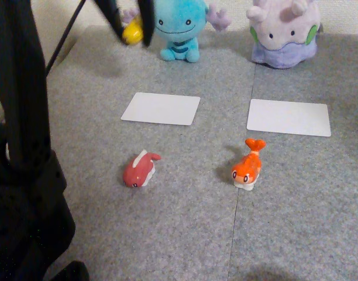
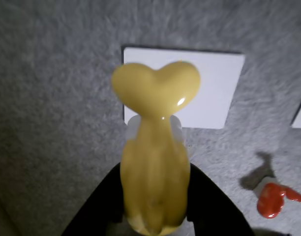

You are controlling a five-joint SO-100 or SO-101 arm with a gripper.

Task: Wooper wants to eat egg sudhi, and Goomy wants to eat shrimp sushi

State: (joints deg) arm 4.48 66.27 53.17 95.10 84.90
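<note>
Your hand point(image 1: 132, 29) is clamped on the egg sudhi point(image 1: 132, 31), holding it up in the air at the far left of the other view, just left of Wooper point(image 1: 180, 26). In the wrist view the egg sudhi point(image 2: 155, 157) is a glossy yellow fish shape with a heart-shaped forked tail and a sliver of white base at its sides; its long axis runs straight up that picture, tail away from the camera and over the near edge of the left white card point(image 2: 209, 88), with the black fingers point(image 2: 209, 201) pressed on either flank. Wooper is a sky-blue smiling plush with lilac gills, sitting at the far edge of the grey bench point(image 1: 185, 222). Goomy point(image 1: 284, 32), pale lilac with green cheeks, sits far right behind the right white card point(image 1: 289, 117). The shrimp sushi point(image 1: 248, 165), orange with a white base, lies nearer, tail pointing away. A red-pink toy sushi point(image 1: 140, 168) lies to its left.
</note>
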